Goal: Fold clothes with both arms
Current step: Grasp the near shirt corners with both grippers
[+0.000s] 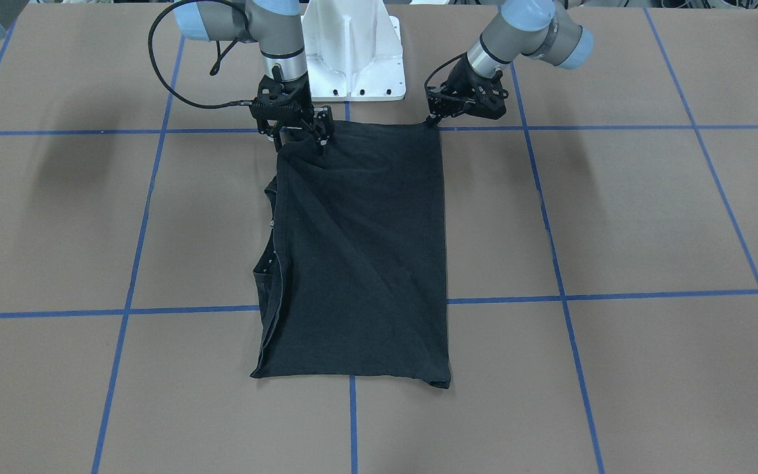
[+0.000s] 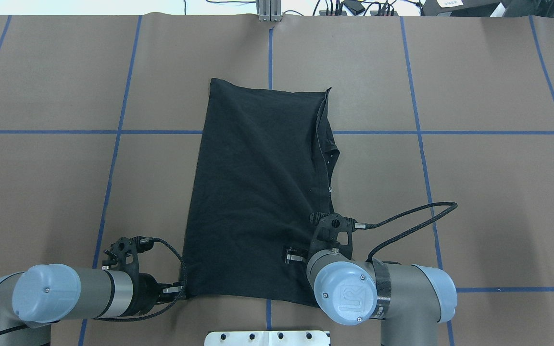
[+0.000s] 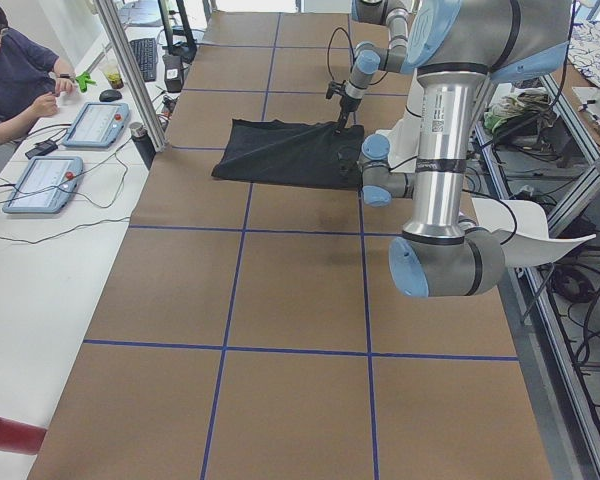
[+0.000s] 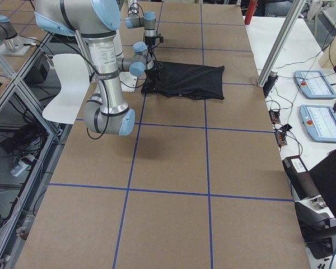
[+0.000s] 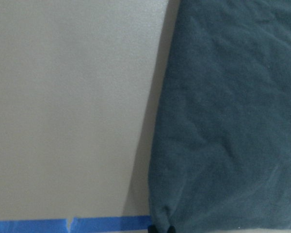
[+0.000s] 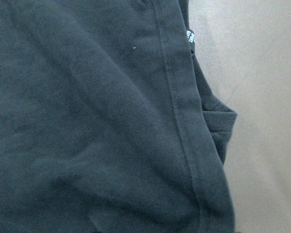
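On the table [image 1: 616, 217], the T-shirt [image 1: 359, 257] lies folded into a long strip, left gripper [image 1: 433, 120] pinching one corner, right gripper [image 1: 301, 138] at another, grip unclear; crosswise folding seemingly remains.

Brown matte table cover [image 1: 649, 217], ruled into squares by blue tape lines [image 1: 616, 296]; one line passes just beside the left gripper [image 1: 433, 120] jaws. Well beyond the jaws, off the far table edge: white bench [image 3: 20, 270], two tablet-like consoles [image 3: 42, 184], keyboard [image 3: 143, 58], seated person [image 3: 15, 75]. Lighting even, shadows soft.
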You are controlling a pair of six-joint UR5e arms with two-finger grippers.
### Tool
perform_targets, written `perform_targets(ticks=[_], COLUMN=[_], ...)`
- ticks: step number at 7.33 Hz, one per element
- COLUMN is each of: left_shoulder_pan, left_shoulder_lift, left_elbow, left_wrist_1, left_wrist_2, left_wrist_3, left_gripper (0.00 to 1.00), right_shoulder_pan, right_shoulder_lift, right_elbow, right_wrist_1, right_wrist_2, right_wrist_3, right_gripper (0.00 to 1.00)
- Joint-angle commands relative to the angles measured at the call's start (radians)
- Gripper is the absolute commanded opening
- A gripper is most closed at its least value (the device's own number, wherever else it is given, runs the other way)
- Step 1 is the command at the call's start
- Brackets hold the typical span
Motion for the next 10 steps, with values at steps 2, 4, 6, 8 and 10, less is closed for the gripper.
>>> perform_targets(ticks=[2, 4, 6, 8, 10], left_shoulder_pan=[0.001, 0.001, 0.001, 0.001, 0.001], left_shoulder_lift=[-0.002, 0.0, -0.002, -0.002, -0.002], left_elbow=[0.0, 0.0, 0.0, 0.0, 0.0], left_wrist_1=[-0.001, -0.001, -0.001, -0.001, -0.001], left_wrist_2=[0.0, 0.0, -0.001, -0.001, -0.001], left_wrist_3=[0.0, 0.0, 0.0, 0.0, 0.0], left_gripper=[0.0, 0.0, 0.0, 0.0, 0.0], right_shoulder_pan=[0.001, 0.002, 0.002, 0.002, 0.001], right_shoulder_lift=[-0.005, -0.005, -0.003, -0.003, -0.005], right_elbow=[-0.019, -0.026, -0.028, -0.028, -0.027], right_wrist_1=[0.0, 0.0, 0.0, 0.0, 0.0], right_wrist_2=[-0.014, -0.015, -0.018, -0.018, -0.02], right_wrist_3=[-0.007, -0.007, -0.007, -0.01, -0.008], right_gripper=[0.82, 0.82, 0.61, 0.35, 0.0])
